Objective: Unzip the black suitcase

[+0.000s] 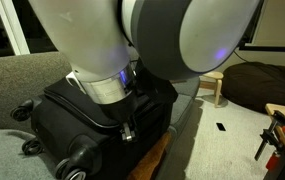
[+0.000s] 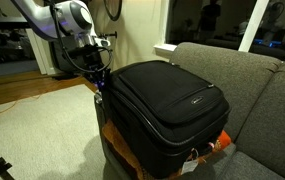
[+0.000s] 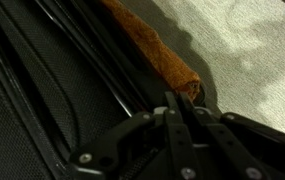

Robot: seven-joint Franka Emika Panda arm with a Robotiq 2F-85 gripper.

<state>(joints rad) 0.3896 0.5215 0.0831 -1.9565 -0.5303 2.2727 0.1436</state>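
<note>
The black suitcase (image 1: pixel 82 125) (image 2: pixel 167 105) lies flat on an orange-brown cloth on a grey couch. Its wheels (image 1: pixel 77 155) show in an exterior view, and a small white tag (image 2: pixel 217 143) hangs at the near end. My gripper (image 2: pixel 100 78) is at the suitcase's far corner, pointing down at the zipper seam. In the wrist view the two fingers (image 3: pixel 180 100) are pressed together at the edge of the black fabric (image 3: pixel 32 90). Whether they pinch a zipper pull is hidden. In one exterior view my own arm fills the top of the picture.
The grey couch's back runs along one side of the suitcase. An orange-brown cloth edge (image 3: pixel 157 45) (image 2: pixel 122 150) shows under it. Grey carpet (image 2: pixel 32 130) (image 3: pixel 252 50) lies beyond. A small wooden stool (image 1: pixel 214 85) and a dark beanbag (image 1: pixel 267 80) stand further off.
</note>
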